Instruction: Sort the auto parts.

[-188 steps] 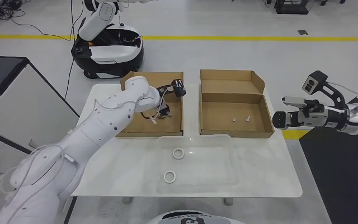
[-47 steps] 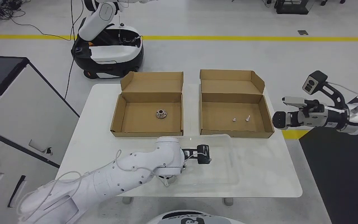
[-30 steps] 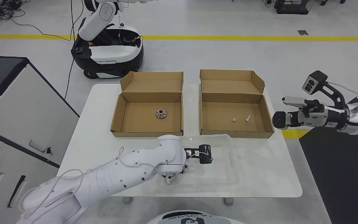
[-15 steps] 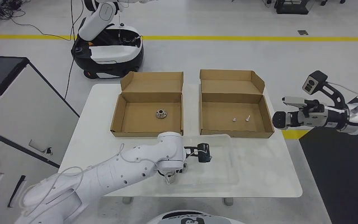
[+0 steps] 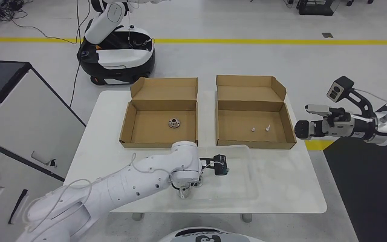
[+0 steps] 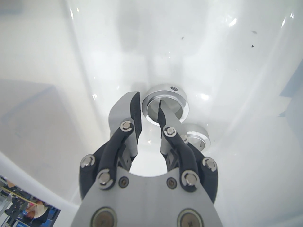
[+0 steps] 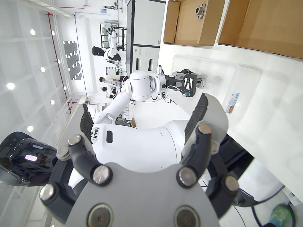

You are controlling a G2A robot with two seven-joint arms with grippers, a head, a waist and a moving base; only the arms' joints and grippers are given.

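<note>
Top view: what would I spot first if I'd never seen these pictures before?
The big white arm bent over the clear tray at the table's front edge. The left gripper has one finger inside a silver ring and one outside, with a second ring beside it. Behind sit one open cardboard box and another box.

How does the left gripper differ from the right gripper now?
The left gripper is low in the clear tray; the right gripper hangs by the table. The left is narrowly open astride the wall of a metal ring; the right is wide open, empty. Both have black ribbed pads.
</note>
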